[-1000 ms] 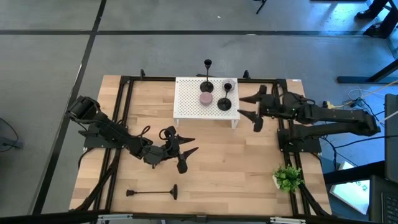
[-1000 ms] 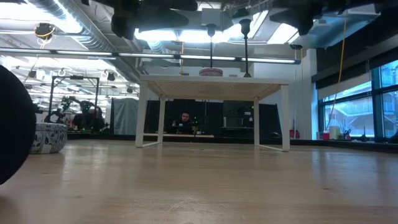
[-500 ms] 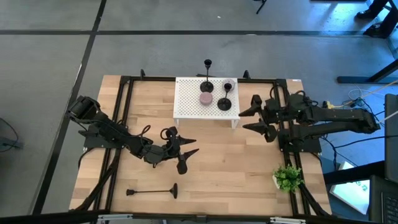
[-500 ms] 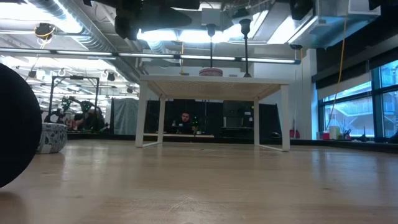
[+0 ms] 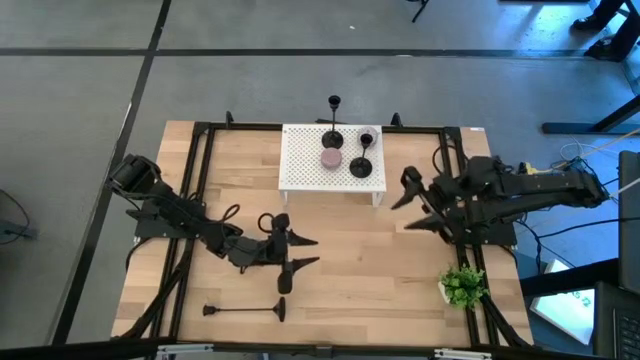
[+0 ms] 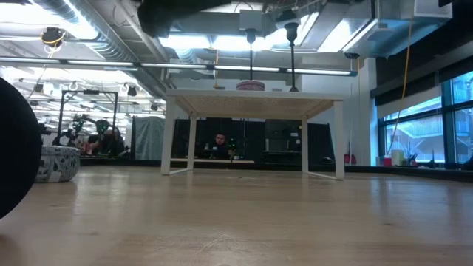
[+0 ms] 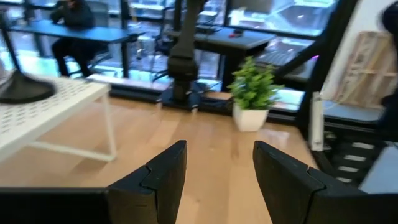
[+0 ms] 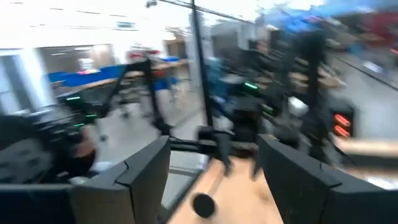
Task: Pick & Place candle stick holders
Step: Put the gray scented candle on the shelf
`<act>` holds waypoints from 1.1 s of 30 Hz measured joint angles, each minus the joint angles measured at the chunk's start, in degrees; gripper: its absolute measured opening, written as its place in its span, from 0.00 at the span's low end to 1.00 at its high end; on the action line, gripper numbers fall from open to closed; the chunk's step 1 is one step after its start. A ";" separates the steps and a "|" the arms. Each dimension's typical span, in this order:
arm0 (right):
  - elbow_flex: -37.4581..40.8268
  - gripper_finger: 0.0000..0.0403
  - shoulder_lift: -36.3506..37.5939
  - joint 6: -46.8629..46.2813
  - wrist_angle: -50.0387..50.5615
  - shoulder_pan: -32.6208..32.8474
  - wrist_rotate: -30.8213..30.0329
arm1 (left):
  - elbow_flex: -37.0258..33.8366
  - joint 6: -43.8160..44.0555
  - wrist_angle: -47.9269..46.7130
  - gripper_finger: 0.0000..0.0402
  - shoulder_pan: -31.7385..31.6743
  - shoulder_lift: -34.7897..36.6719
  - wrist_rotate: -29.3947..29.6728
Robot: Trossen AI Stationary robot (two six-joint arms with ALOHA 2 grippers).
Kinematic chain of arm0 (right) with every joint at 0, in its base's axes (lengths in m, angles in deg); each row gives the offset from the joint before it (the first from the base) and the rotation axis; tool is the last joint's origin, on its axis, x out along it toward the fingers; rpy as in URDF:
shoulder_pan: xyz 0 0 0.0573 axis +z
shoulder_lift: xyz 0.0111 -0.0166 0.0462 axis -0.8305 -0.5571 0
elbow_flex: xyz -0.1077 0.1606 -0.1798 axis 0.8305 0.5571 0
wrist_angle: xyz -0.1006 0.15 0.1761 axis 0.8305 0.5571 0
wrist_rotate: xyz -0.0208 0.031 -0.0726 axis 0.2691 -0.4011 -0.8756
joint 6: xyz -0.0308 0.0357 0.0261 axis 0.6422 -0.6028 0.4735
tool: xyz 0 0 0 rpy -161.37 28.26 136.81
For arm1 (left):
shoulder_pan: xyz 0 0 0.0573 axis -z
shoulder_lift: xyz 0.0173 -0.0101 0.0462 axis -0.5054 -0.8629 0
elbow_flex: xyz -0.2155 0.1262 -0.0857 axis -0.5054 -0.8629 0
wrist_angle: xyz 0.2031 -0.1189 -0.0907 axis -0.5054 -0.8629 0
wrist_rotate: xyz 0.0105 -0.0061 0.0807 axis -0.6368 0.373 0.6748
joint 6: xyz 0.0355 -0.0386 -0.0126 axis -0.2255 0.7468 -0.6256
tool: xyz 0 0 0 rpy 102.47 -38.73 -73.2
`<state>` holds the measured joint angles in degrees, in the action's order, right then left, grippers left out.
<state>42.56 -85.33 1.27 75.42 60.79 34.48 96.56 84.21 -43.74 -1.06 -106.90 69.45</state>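
Lying flat on the table, one candle stick holder (image 5: pixel 245 309) sits just below my left gripper (image 5: pixel 297 255), whose fingers stand apart, empty. Two more holders (image 5: pixel 361 152) stand on the white perforated stand (image 5: pixel 300 165), beyond it. My right gripper (image 5: pixel 408 200) hovers beside that stand, spread, empty.

- The right gripper (image 8: pixel 214 180) has two dark fingers (image 8: pixel 130 180) set wide apart, with nothing between them.
- Past the fingers runs a strip of light wooden table (image 8: pixel 242 199).
- A small dark round knob (image 8: pixel 202 203) shows near it.
- A tall dark post (image 8: pixel 200 62) stands behind.
- The room beyond is a blur.
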 joint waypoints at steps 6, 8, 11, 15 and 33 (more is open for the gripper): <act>0.00 0.62 -0.02 4.33 -4.71 3.26 8.92 | 0.01 -3.46 4.49 0.45 1.89 0.00 -3.72; 0.00 0.62 -0.02 4.41 -6.10 4.40 9.12 | 0.01 -4.25 5.50 0.45 2.60 0.00 -4.86; 0.00 0.62 -0.31 5.20 -6.90 5.96 9.14 | 0.03 -4.98 7.22 0.45 3.70 0.00 -5.93; 0.00 0.62 -1.36 5.21 -8.02 7.48 9.16 | 0.03 -4.91 7.73 0.45 5.42 0.00 -5.99; -10.50 0.62 -15.46 5.60 0.24 12.23 13.58 | 0.03 -0.10 7.47 0.45 16.51 0.00 6.20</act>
<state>32.06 -100.79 6.87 75.66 73.02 48.06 96.59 84.11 -36.26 15.45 -106.90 75.65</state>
